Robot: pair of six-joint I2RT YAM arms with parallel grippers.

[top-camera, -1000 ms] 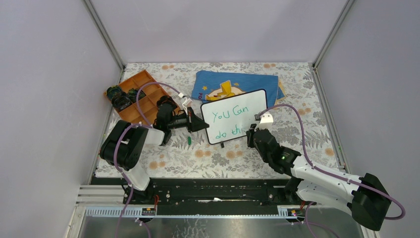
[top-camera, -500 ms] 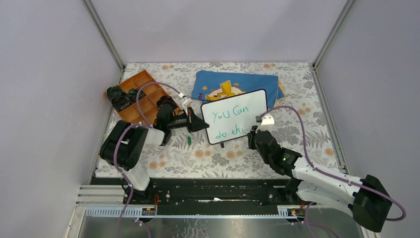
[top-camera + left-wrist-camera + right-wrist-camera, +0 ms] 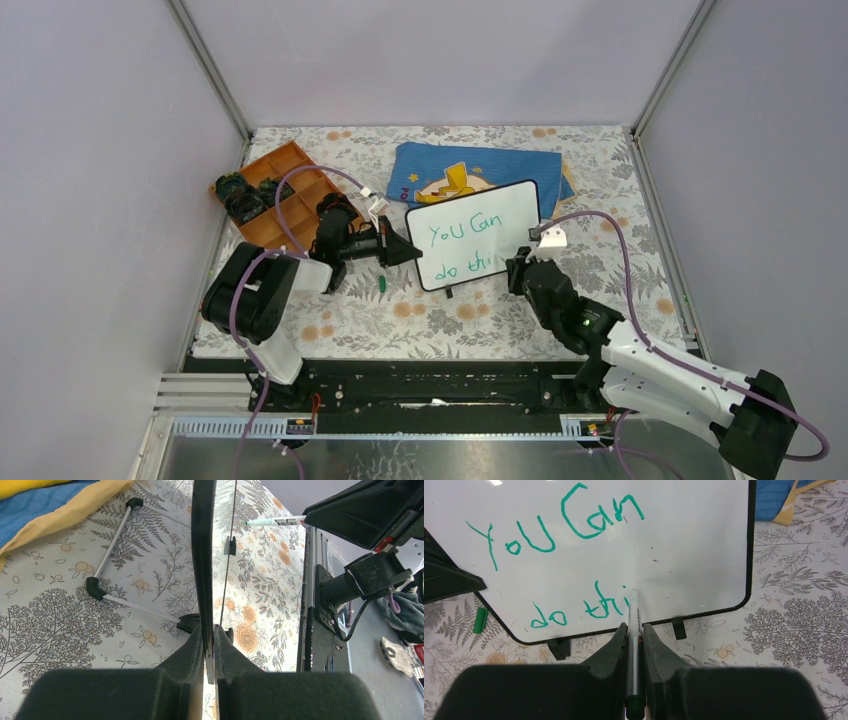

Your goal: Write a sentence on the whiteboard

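The whiteboard (image 3: 505, 215) stands tilted up on the floral table, and my left gripper (image 3: 412, 250) is shut on its left edge. The left wrist view has the board's black frame (image 3: 202, 555) edge-on between the jaws (image 3: 209, 630). The sentence (image 3: 465, 245) reads "You Can" over "do thi" in green (image 3: 596, 527). From in front of the board's lower right, my right gripper (image 3: 635, 629) is shut on a grey marker (image 3: 633, 615). Its tip is held a little off the white surface (image 3: 694, 555) just right of "thi". The marker (image 3: 275, 521) also shows in the left wrist view.
A green marker cap (image 3: 383, 284) lies on the table by the board's lower left corner. An orange compartment tray (image 3: 285, 195) with small dark items sits at the back left. A blue cloth with a yellow figure (image 3: 470, 170) lies behind the board.
My right wrist has shifted slightly to the right along the board's lower line. The left arm and the board have stayed still.
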